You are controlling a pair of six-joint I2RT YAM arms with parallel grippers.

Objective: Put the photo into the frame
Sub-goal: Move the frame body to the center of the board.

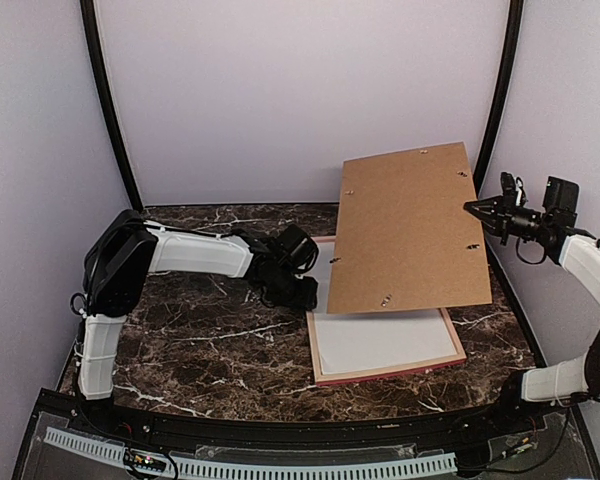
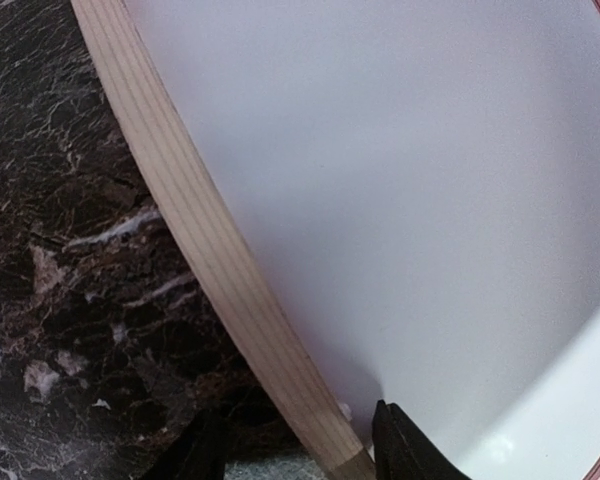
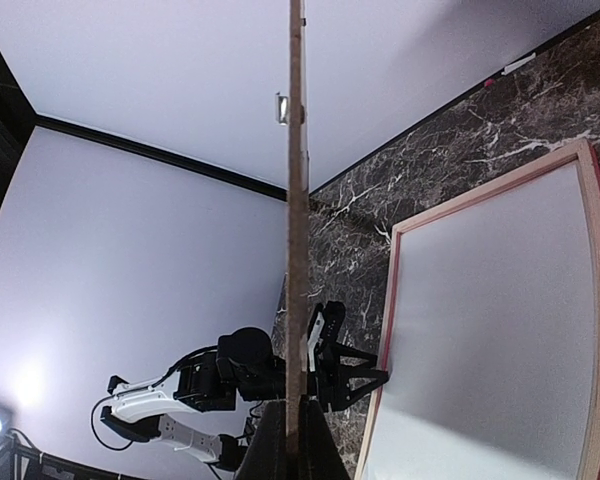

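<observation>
Backing-off stage: right gripper (image 1: pixel 477 208) is clamped on the thin brown backing board (image 1: pixel 405 230), tilted above the frame (image 1: pixel 390 368) lying flat on the marble table (image 1: pixel 210 340). Left gripper (image 2: pixel 292 455) is open, straddling its pale wood rail. Only a matte white sheet (image 1: pixel 380 340) shows inside, and I can't tell if it's the photo; next, lower the board squarely.

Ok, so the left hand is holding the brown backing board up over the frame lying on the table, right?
Not quite: it is the right hand that holds the brown backing board, shut on its right edge, up over the frame lying on the table. The top external view shows this. The left hand is down at the frame's left rail.
</observation>
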